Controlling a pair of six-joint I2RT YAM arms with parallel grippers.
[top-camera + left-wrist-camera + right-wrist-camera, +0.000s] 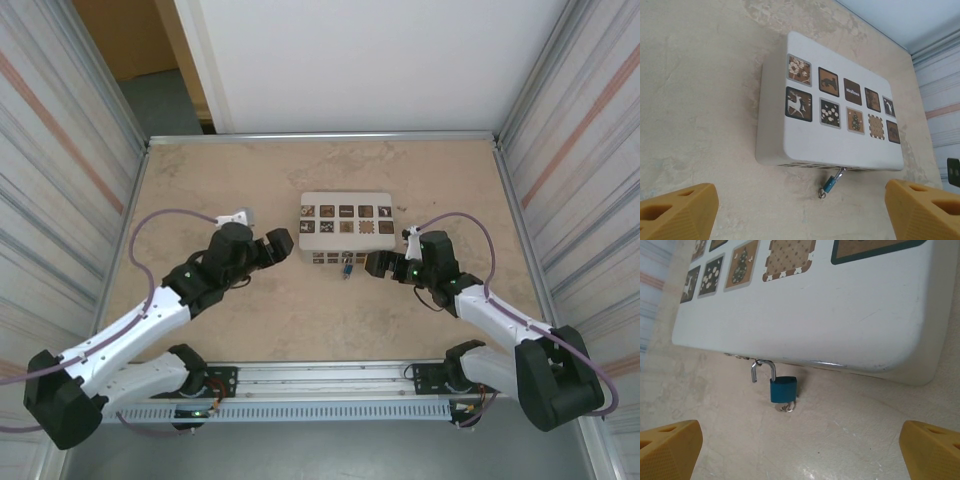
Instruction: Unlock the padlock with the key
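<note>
Both tools are spread wide and empty. The right tool [800, 452] is near the tiny blue-bodied padlock with a thin silvery shackle [783, 389], and the left tool [800, 215] is further off. The padlock is hooked to the near edge of the white box with dark patterned squares [840, 315], on the beige tabletop [850, 420]. It is probably light, rigid, slick and free to pivot, so pinch its flat blue sides. Its long axis runs from the box toward the arms, shackle end at the box.

The padlock [783, 390] lies before the box [840, 310], between left end effector [283, 243] and right end effector [374, 265].
</note>
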